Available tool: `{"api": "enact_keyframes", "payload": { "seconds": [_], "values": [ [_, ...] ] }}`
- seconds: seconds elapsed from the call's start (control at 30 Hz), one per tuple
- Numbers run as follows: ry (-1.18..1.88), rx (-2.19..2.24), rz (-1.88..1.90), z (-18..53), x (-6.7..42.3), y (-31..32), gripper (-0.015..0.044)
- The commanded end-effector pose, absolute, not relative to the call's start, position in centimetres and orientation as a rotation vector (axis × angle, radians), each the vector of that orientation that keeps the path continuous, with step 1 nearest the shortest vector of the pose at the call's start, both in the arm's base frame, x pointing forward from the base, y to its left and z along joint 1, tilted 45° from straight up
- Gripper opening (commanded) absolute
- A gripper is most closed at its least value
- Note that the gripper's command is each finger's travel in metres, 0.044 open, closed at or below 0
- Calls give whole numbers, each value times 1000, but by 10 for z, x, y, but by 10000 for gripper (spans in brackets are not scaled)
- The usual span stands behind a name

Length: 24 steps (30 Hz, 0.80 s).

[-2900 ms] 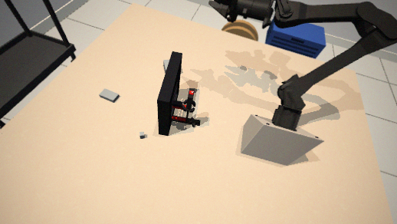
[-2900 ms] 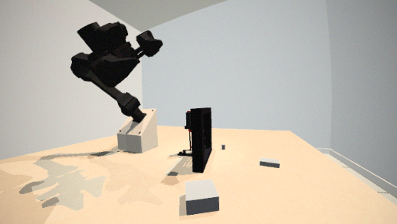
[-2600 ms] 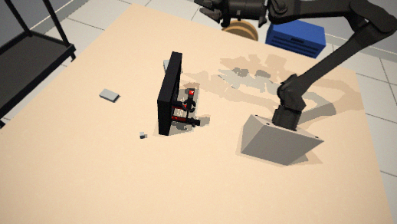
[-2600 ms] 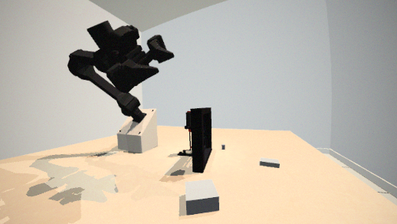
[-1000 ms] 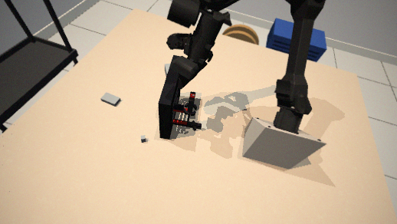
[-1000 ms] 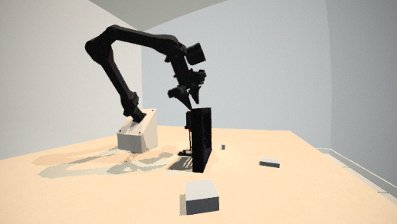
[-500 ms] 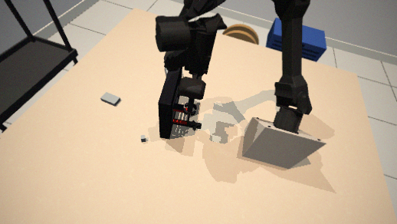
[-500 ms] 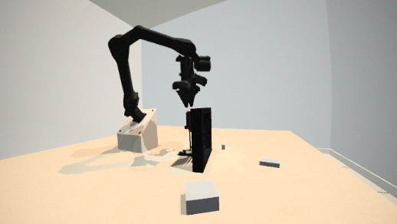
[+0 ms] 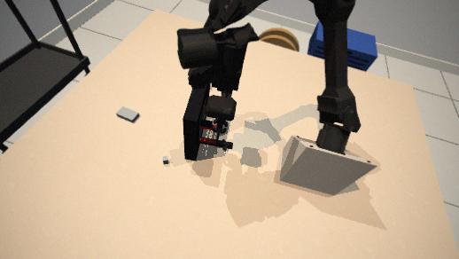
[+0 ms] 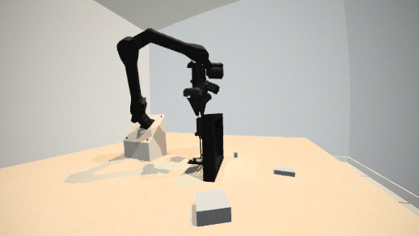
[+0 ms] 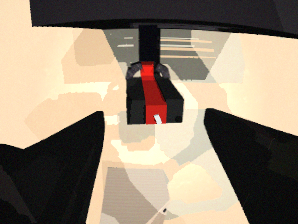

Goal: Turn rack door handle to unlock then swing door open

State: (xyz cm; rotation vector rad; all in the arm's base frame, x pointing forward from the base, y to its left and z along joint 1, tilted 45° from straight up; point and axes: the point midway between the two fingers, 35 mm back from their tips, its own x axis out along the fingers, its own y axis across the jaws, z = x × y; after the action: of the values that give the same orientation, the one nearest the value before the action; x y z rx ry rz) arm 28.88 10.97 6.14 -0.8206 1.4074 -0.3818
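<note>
The black rack frame stands upright on the table. Its door appears closed against the frame. The upright handle, black with a red stripe, stands out from the door; in the top view the gripper hides most of it. My gripper is open and points straight down just over the handle's top. In the wrist view the fingers are on either side of the handle, with a gap on both sides. Whether the handle is turned, I cannot tell.
A grey block stands near the exterior camera. A flat grey block and a tiny cube lie behind the rack. The arm's grey base is on the handle side.
</note>
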Motion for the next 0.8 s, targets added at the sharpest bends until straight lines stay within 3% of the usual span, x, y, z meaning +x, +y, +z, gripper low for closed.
{"api": "enact_keyframes", "payload": {
  "seconds": [0.0,0.77],
  "values": [
    [1407,-829,-381,57,290,105,294],
    [1406,-830,-383,31,296,79,294]
  ]
}}
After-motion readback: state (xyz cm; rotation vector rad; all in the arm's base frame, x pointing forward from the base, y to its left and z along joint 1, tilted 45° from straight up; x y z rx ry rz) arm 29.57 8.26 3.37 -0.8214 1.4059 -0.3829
